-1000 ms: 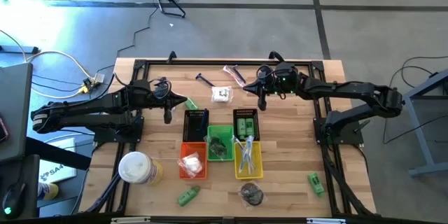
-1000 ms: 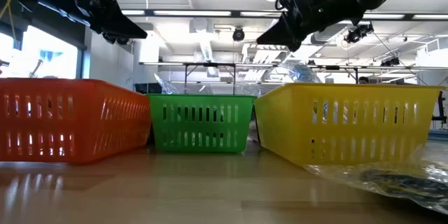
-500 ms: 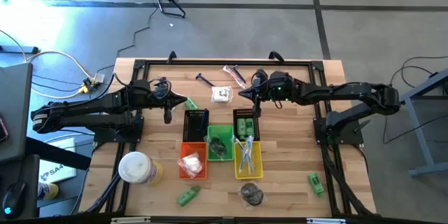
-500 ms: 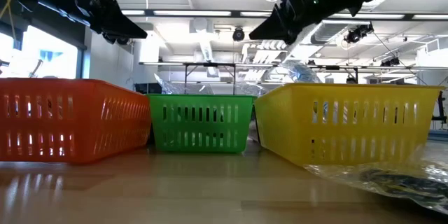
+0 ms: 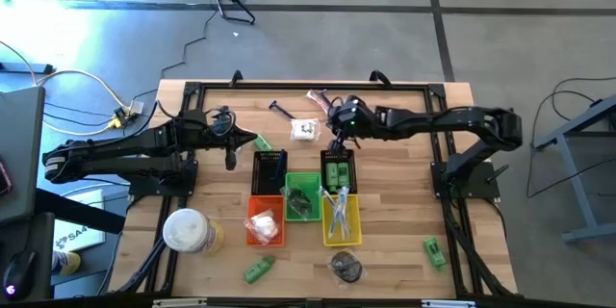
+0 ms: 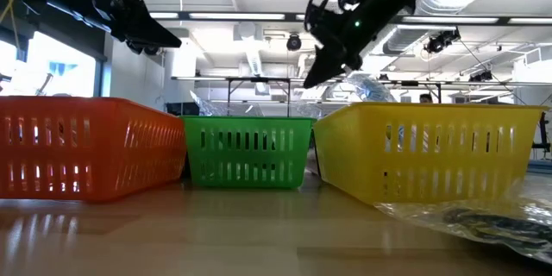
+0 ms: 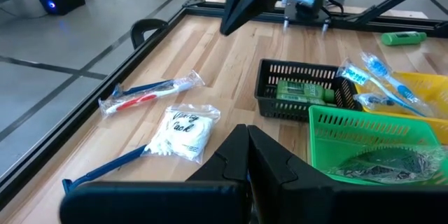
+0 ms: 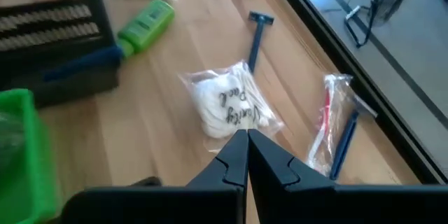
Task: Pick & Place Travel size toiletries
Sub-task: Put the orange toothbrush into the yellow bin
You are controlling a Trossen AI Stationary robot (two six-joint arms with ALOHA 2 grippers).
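- Cotton pouch (image 5: 306, 129), clear-wrapped, lies on the counter (image 5: 404, 202) just beyond the black basket (image 5: 269, 170).
- Right gripper (image 5: 336, 141) hovers between that pouch and the second black basket (image 5: 338, 168), jaws closed and empty.
- Left gripper (image 5: 230, 161) waits well to the pouch's left, jaws closed and empty.
- Blue razor (image 5: 282, 110) and wrapped toothbrush (image 5: 320, 102) lie near the pouch.
- Green tube (image 5: 262, 141) rests beside the black basket.

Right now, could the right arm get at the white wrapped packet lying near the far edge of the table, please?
Probably yes. The right end effector hangs shut just beside the white packet, and its wrist view shows the packet directly ahead on bare wood with nothing between. It would have to open its fingers first.
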